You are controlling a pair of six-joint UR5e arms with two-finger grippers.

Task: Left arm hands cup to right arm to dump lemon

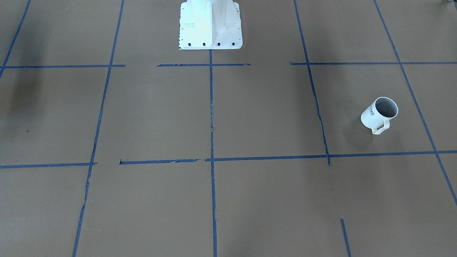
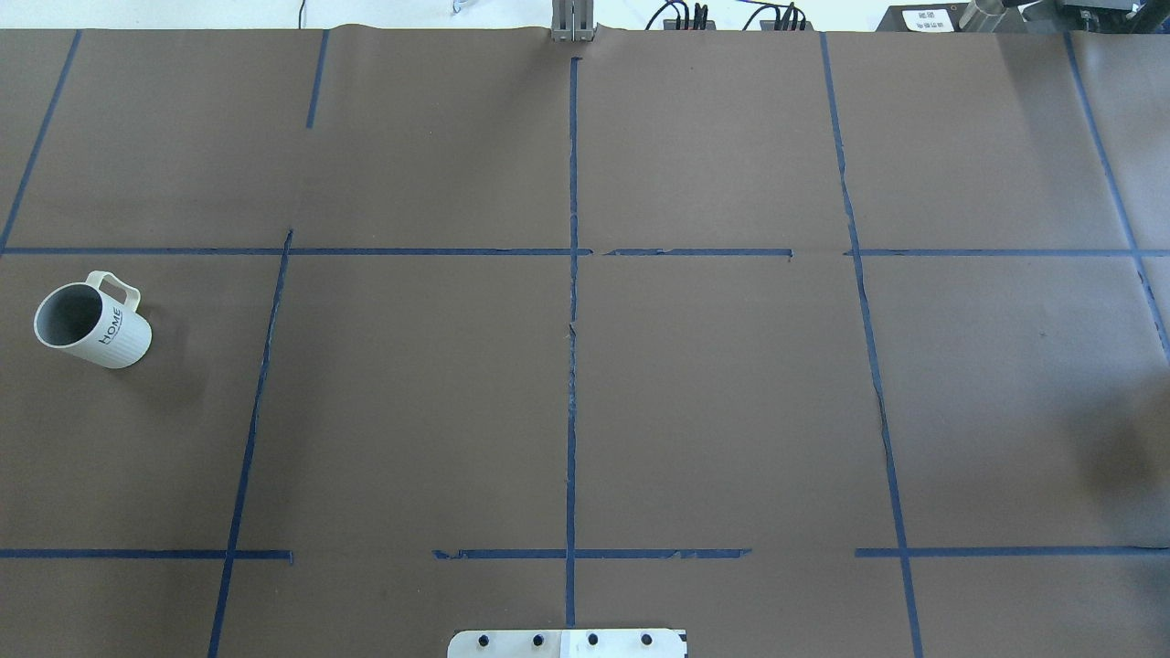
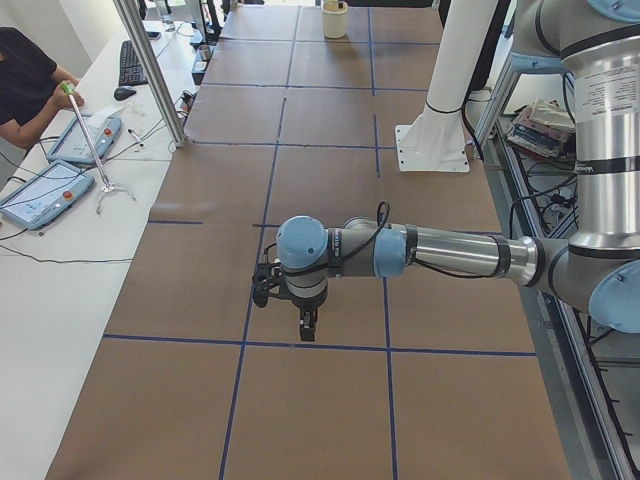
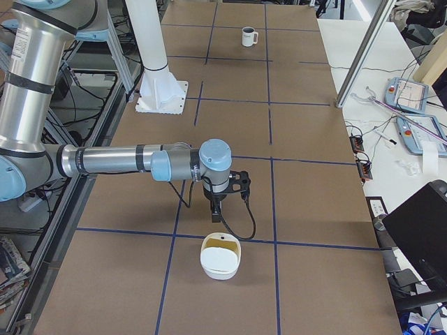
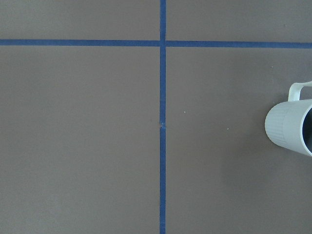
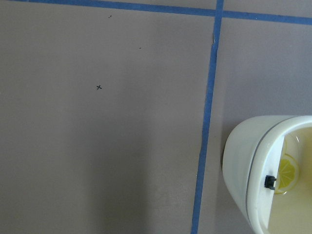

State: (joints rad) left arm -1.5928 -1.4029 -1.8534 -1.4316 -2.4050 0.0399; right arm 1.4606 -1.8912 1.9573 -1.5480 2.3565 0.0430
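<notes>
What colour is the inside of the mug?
The mug is grey inside, white outside; clearest in the overhead view.

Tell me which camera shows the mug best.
Overhead exterior: the whole cup shows, with handle, grey inside and HOME lettering. Front-facing shows it whole, lettering partly hidden. Of the side views, only the right one shows it, far and tiny; the left wrist view crops it; the right wrist view misses it.

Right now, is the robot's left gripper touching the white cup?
Apart. The overhead view shows the cup alone, bare table all round it, and the left gripper is not on it.
</notes>
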